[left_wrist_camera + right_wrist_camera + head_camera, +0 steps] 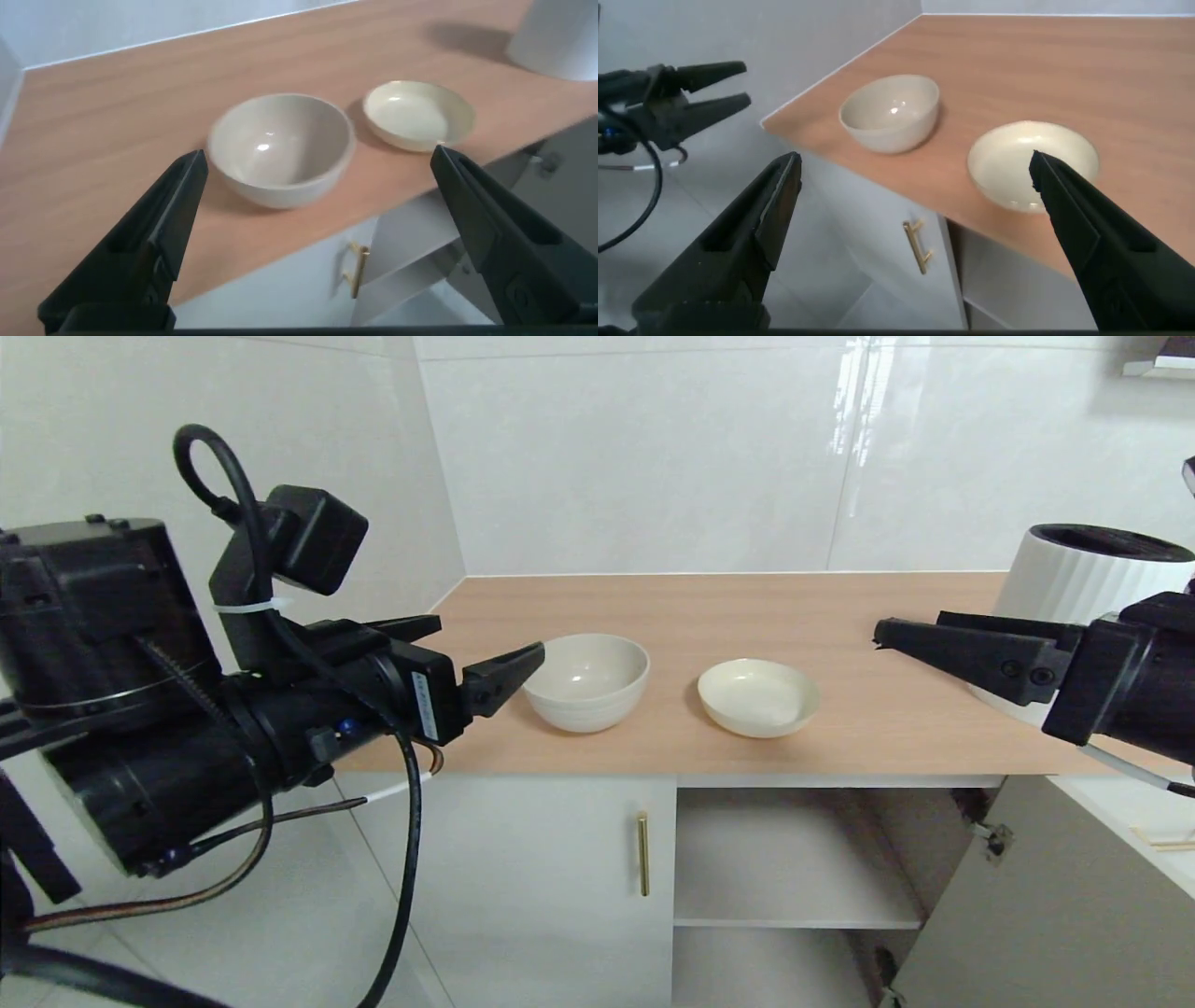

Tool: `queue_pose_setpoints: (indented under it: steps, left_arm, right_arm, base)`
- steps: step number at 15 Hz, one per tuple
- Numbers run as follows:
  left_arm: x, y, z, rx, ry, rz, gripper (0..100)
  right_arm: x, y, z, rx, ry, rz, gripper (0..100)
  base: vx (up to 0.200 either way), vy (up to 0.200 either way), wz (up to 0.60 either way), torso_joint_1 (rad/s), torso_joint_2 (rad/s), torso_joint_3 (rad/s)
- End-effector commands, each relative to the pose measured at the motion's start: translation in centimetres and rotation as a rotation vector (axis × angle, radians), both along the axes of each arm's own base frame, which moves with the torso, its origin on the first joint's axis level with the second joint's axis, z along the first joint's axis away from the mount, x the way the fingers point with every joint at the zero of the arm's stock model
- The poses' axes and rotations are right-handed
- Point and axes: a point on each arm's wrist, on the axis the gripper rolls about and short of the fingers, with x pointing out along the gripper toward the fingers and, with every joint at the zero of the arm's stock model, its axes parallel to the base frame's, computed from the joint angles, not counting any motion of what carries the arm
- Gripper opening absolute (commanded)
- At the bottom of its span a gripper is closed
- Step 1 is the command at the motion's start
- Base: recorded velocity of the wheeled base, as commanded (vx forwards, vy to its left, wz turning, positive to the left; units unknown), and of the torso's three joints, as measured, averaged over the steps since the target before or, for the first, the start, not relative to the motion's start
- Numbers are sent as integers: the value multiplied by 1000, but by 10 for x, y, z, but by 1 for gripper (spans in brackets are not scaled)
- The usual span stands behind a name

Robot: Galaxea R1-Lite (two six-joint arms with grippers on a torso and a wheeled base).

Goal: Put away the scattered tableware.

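Two cream dishes sit near the front edge of the wooden counter (pixel 728 607): a deep bowl (pixel 586 679) and, to its right, a shallow bowl (pixel 758 696). My left gripper (pixel 485 649) hangs open just left of the deep bowl, off the counter's corner, nothing between its fingers. In the left wrist view the deep bowl (pixel 280 149) and shallow bowl (pixel 418 114) lie ahead of the open left gripper (pixel 318 157). My right gripper (pixel 910 627) stands open above the counter, right of the shallow bowl. Its wrist view frames both bowls (pixel 890 112) (pixel 1008 163) between the spread fingers (pixel 775 205).
A white ribbed container (pixel 1083 579) stands at the counter's right end, behind the right gripper. Below, the left cabinet door with a gold handle (pixel 642 853) is closed. The right compartment is open, showing a shelf (pixel 794 922), its door (pixel 1018 896) swung outward.
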Motion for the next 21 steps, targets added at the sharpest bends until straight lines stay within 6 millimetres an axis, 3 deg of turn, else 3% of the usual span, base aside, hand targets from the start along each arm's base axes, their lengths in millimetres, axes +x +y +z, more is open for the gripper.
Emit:
queue_pose_setpoints:
  steps: [1, 3, 6, 8, 10, 12, 14, 16, 21]
  left_arm:
    - [8, 1, -1, 10, 20, 18, 100]
    - [10, 2, -3, 39, 89, 25, 100]
    - [19, -1, 8, -72, 186, 51, 100]
    - [30, -3, -3, -66, 276, 83, 100]
    - [50, 4, -8, -38, 356, 152, 100]
    - [74, 5, -3, -22, 402, 197, 100]
    - [90, 4, -6, 35, 484, 261, 100]
    - [112, -5, -23, 56, 539, 314, 100]
    - [138, -26, -44, 52, 561, 341, 100]
  right_arm:
    - [7, 5, -4, -11, 19, 5, 100]
    - [15, 10, -6, -19, 35, 0, 100]
    - [35, 16, -10, -37, 69, -78, 100]
    - [53, 22, -15, -111, 153, -103, 100]
    - [69, 19, -19, -209, 263, -255, 100]
    - [80, 17, -17, -216, 257, -351, 100]
    - [83, 18, -20, -223, 266, -358, 100]
    - [87, 20, -24, -230, 277, -358, 100]
    - [88, 21, -27, -233, 284, -355, 100]
  base:
    - [0, 0, 0, 188, -491, -295]
    - [0, 0, 0, 142, -364, -217]
    - [0, 0, 0, 41, -95, -58]
    - [0, 0, 0, 0, 0, 0]
    - [0, 0, 0, 0, 0, 0]
    - [0, 0, 0, 0, 0, 0]
    - [0, 0, 0, 0, 0, 0]
    - [0, 0, 0, 0, 0, 0]
    - [0, 0, 0, 0, 0, 0]
